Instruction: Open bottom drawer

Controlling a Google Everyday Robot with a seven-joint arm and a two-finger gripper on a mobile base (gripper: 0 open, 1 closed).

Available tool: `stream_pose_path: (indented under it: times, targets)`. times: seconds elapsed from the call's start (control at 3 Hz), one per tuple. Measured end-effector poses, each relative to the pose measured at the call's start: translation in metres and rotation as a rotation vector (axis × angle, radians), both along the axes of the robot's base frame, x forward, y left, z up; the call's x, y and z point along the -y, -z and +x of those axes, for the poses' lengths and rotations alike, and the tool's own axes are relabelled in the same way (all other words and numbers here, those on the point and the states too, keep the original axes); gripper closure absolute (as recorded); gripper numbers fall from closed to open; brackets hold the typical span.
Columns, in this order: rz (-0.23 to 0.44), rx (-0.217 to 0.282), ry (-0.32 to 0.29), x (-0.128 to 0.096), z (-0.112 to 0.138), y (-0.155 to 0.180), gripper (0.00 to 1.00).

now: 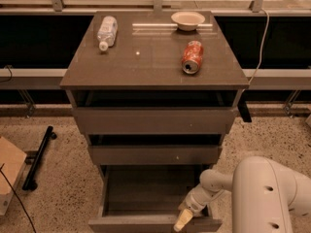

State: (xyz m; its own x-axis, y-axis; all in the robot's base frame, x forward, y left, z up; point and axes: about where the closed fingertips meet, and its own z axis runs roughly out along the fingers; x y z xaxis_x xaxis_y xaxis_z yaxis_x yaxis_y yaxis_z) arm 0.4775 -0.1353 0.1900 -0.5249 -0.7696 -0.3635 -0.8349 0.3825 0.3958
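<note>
Grey-brown bottom drawer (141, 224) sticks out, claw (183, 220) at its front

The bottom drawer is the lowest of three in the bench (155, 69). It sticks out far toward the camera, so you can look down into it. Its flat front is at the very bottom of the view. The middle drawer (155, 155) and the top drawer (155, 121) sit further back, each with a dark gap above it.

The claw is low down, right at the top edge of the bottom drawer's front, near its right end. It seems to touch that edge. The drawers have no handles, so I think the claw is there because the edge is the only spot to pull on. I cannot tell how wide the claw is open, or if it grips the front. The white arm (265, 198) comes in from the bottom right and bends low, likely because this drawer is close to the floor.

On top of the bench a water bottle (107, 31) and a red can (192, 57) lie on their sides, and a white bowl (188, 20) stands at the back. They are well away from the claw. A hard tug could still shake the bench and roll the can.

The job looks almost done, or done
</note>
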Motion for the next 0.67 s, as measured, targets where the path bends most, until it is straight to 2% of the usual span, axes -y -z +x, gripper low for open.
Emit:
stream_pose_path:
  times: [0.33, 0.67]
  targets:
    - [0.046, -0.098, 0.079, -0.0091, -0.0432, 0.0032, 0.00]
    - [0.052, -0.118, 0.089, -0.0101, -0.0529, 0.0038, 0.00]
